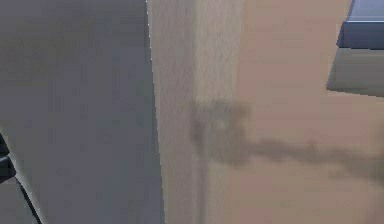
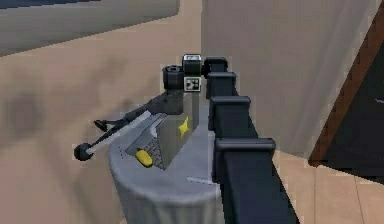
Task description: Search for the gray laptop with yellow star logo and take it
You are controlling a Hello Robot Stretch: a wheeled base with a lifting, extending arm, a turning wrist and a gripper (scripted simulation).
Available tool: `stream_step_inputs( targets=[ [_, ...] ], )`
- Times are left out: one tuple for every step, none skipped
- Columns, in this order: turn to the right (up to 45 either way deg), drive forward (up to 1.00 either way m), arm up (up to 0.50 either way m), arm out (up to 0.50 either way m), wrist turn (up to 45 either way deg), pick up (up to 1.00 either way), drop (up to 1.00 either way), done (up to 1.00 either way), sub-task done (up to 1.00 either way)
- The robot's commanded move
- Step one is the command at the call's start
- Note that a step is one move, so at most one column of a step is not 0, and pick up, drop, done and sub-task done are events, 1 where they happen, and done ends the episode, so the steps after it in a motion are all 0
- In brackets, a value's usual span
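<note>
**Laptop found beside the arm, take not yet confirmed**

Searching is looking finished. On the arm side view, the gray slab-shaped laptop with a yellow star mark (image 2: 172,135) is lying tilted across the top of a gray round drum-shaped stand (image 2: 160,192). It is sitting at about nine o'clock from the dark square arm bar (image 2: 238,135), just beside it. A small yellow blob (image 2: 145,158) is showing at seven o'clock from the star, too small for me to name.

The gripper (image 2: 92,139) is reaching out at eight o'clock from the laptop, with its thin dark fingers (image 2: 84,151) ending over tan floor past the stand's rim. Whether the claw is released or clenched, I cannot tell. With the laptop lying right behind it on the stand, I cannot tell whether it is grasping anything either.

Ahead, the forward view is giving us a flat gray panel (image 1: 75,110) at nine o'clock, a beige wall corner (image 1: 195,60) at centre and a dark blue-gray block (image 1: 365,28) at two o'clock.

By my reading, finding is done. Lifting the laptop clear of the stand is the part remaining.
</note>
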Motion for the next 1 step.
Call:
stream_step_inputs(
  targets=[
    [0.0,0.00,0.00,0.00,45.0,0.00,0.00,0.00,0.00]
  ],
)
